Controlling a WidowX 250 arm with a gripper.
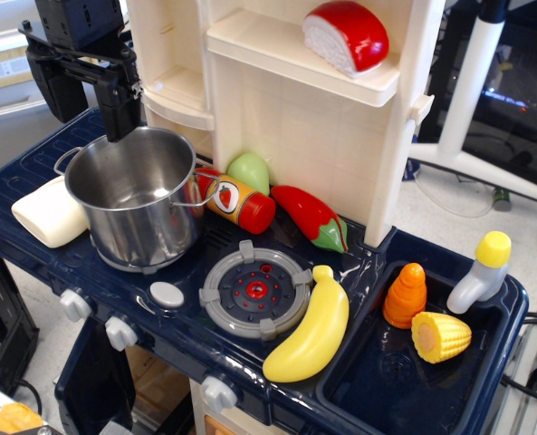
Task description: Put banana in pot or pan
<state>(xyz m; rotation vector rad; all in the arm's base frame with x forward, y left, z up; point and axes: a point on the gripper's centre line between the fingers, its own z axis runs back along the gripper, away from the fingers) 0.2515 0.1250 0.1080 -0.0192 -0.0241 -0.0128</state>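
The banana [309, 335] is large, glossy and yellow. It lies on the front edge of the dark blue toy stove top, between the grey burner [256, 290] and the sink. The steel pot [146, 231] stands upright and empty at the left, with two wire loop handles. My black gripper [91, 100] hangs at the top left, just above and behind the pot's back rim. Its fingers are spread and hold nothing. It is far from the banana.
A cream block [49, 213] lies left of the pot. A red and yellow can [236, 201], a green fruit [248, 170] and a red chili [311, 217] lie behind the burner. The sink [404, 390] holds a carrot [406, 294], a corn piece [440, 335] and a bottle [481, 272]. The cream shelf unit [322, 118] rises behind.
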